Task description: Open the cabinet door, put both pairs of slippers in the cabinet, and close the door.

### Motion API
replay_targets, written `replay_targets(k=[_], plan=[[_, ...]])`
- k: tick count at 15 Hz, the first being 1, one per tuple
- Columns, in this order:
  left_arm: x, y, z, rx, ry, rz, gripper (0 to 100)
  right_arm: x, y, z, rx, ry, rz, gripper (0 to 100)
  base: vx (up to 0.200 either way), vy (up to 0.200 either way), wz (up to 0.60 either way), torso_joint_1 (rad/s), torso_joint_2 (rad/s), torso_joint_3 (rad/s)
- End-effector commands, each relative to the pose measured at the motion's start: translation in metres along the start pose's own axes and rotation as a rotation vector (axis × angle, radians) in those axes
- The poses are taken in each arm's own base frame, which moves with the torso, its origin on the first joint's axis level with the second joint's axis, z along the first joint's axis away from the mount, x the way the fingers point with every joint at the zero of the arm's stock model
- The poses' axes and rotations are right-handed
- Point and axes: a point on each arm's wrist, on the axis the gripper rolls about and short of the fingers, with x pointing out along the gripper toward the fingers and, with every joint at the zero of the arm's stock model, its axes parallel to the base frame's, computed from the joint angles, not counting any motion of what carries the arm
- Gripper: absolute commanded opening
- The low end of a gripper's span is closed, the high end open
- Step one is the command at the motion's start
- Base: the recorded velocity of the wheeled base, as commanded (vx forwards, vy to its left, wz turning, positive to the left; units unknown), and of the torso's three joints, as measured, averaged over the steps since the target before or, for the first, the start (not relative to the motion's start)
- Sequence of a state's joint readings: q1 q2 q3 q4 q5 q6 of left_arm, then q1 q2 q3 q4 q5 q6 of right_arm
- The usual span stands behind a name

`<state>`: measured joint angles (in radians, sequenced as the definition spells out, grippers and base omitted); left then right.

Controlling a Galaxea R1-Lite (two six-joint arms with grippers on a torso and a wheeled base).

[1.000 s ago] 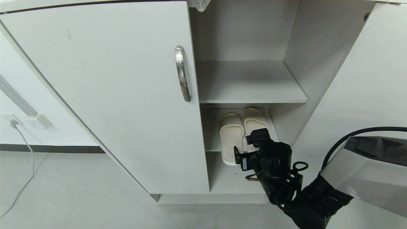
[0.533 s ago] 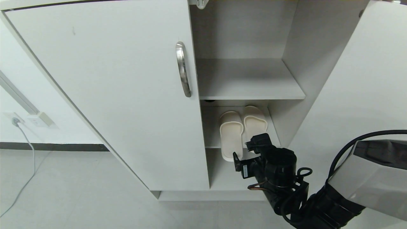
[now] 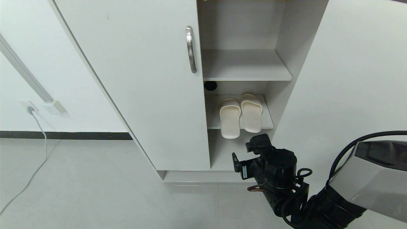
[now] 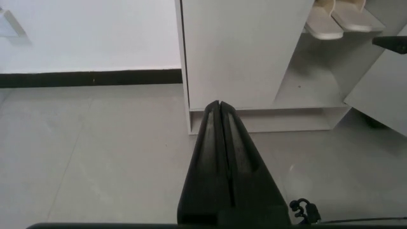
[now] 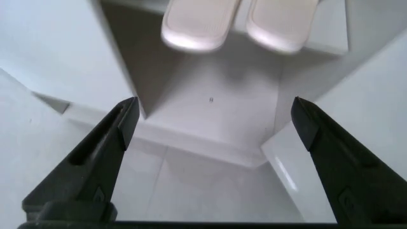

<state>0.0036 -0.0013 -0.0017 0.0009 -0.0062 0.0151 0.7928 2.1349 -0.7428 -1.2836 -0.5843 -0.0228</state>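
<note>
One pair of cream slippers (image 3: pixel 230 119) lies side by side on the cabinet's low shelf (image 3: pixel 210 111), toes inward; the left one overhangs the shelf's front edge. The right door (image 3: pixel 343 70) stands open, and the left door (image 3: pixel 136 79) with its metal handle (image 3: pixel 190 49) is closed. My right gripper (image 3: pixel 245 152) hangs open and empty in front of the bottom compartment (image 3: pixel 222 152), below the slippers and apart from them. From the right wrist, the slippers (image 5: pixel 200 22) lie beyond the open gripper (image 5: pixel 213 114). My left gripper (image 4: pixel 219 105) is shut, low over the floor before the cabinet (image 4: pixel 241 51).
An upper shelf (image 3: pixel 244 63) sits bare above the slippers. A wall socket (image 3: pixel 30 109) with a grey cable (image 3: pixel 39 130) trailing onto the tiled floor (image 3: pixel 95 190) is at the left. The open door flanks my right arm on the right.
The whole head picture has shifted: the cabinet now looks smaller and farther off. My right gripper, earlier overlapping the right slipper's heel, now sits below the shelf, still open.
</note>
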Motion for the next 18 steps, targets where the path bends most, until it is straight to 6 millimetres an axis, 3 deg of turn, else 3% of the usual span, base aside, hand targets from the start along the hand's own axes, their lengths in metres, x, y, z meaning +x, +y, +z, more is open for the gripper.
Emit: replay_targets(k=[1,18], plan=[[0.0001,0.0000,-0.0001,0.000,0.002,-0.001,0,-0.0001,0.0001,0.0000,0.000,-0.001,0.000,100,0.000,0.000,0.00,0.000,0.00,0.000],[0.0001,-0.0001,-0.0002,0.002,0.004,-0.004,0,-0.0071,0.0073,0.0008,-0.006,-0.006,-0.006,100,0.000,0.000,0.00,0.000,0.00,0.016]])
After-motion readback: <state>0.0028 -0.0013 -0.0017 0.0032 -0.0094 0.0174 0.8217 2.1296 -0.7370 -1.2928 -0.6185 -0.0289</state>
